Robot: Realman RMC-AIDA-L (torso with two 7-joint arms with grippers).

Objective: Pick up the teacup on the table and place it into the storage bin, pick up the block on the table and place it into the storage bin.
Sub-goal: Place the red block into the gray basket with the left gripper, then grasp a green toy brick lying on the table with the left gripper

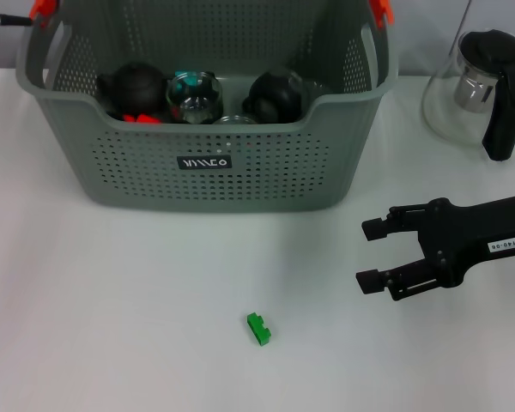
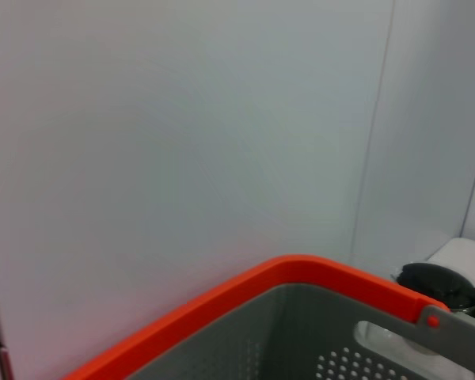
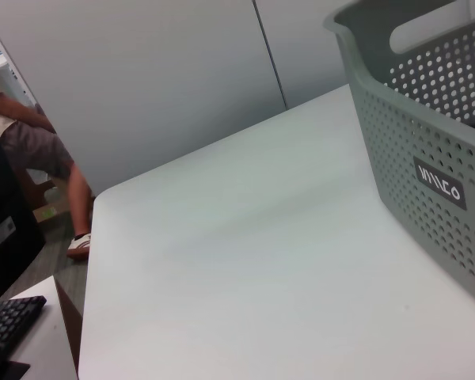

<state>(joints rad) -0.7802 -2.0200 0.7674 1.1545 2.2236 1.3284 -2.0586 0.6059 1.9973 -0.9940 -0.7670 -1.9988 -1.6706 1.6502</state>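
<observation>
The block [image 1: 258, 329], a little green one, sits alone near the worktop's [image 1: 112, 300] front edge, the storage bin [image 1: 206, 163] at the back, and the right pincer [image 1: 369, 254] hovers wide open, empty, toward the right edge.

**Readable markings**

White stylised lettering on a small black label [image 1: 204, 161], fixed to the front wall of the storage bin [image 1: 137, 184]; hard to make out for sure, looks roughly like "VIVACO". Same label [image 3: 438, 183] seen aslant in the right wrist view, on the perforated wall. Small white sticker [image 1: 503, 245] on the black right arm, behind the right gripper [image 1: 367, 254], printed with something like "140-05"; digits too small to confirm. Nothing legible in the left wrist view.
</observation>
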